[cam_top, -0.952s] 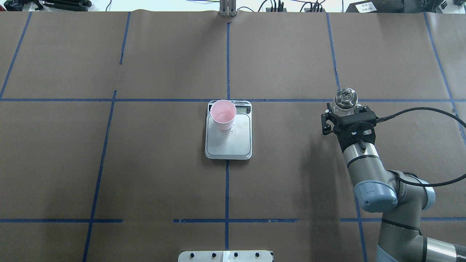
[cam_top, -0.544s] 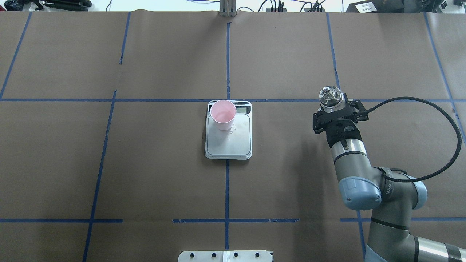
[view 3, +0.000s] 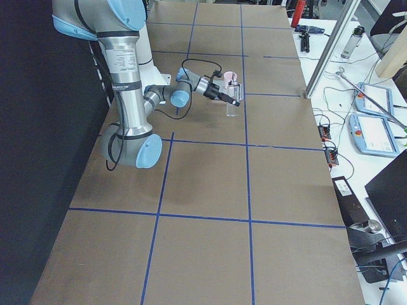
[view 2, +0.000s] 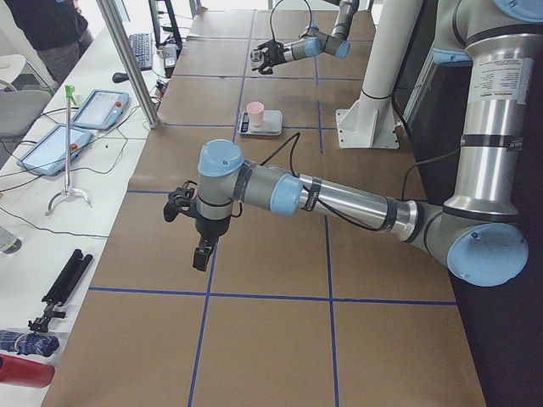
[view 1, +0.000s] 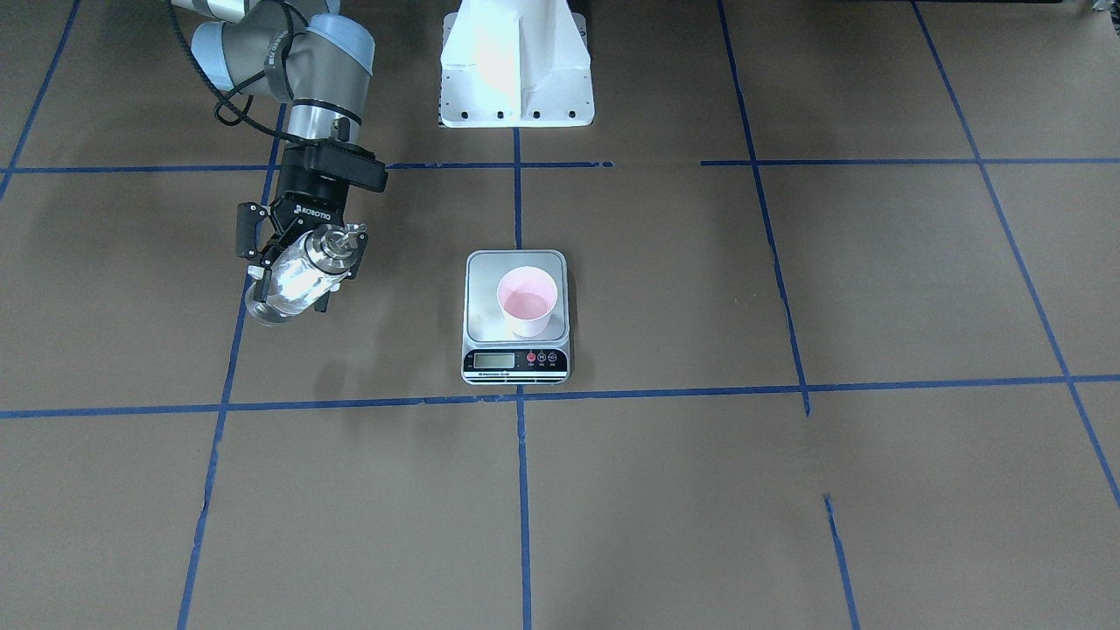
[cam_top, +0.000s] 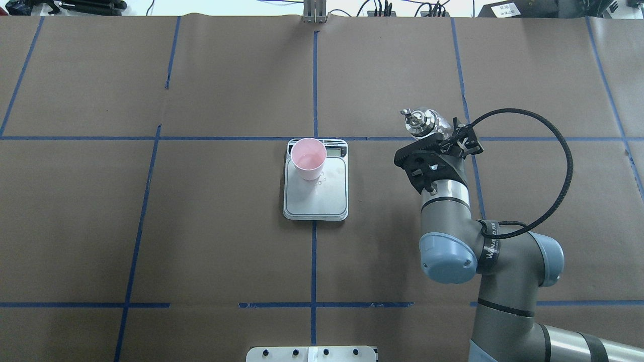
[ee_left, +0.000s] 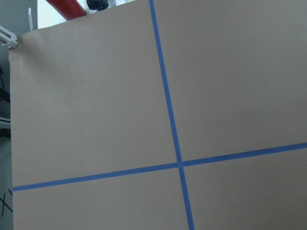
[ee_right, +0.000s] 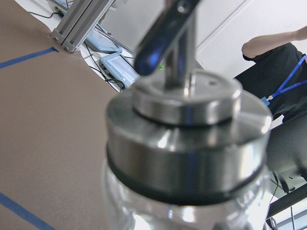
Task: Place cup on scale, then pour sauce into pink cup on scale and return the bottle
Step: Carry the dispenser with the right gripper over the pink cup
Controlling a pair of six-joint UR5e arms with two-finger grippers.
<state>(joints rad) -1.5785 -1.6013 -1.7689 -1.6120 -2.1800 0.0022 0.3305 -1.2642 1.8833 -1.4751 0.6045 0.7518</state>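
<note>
Table [cam_top: 201, 226] under brown paper with blue tape grid. Left tool [view 2: 202, 250] over the table's left end, opening impossible to tell. Right tool [view 1: 293, 276] clamped round bottle [cam_top: 431, 123], held tilted off the table, spout pointing left, well right of scale [cam_top: 322, 196] mid-table. Cup [cam_top: 308, 158] upright on the platform, toward the display end.
</note>
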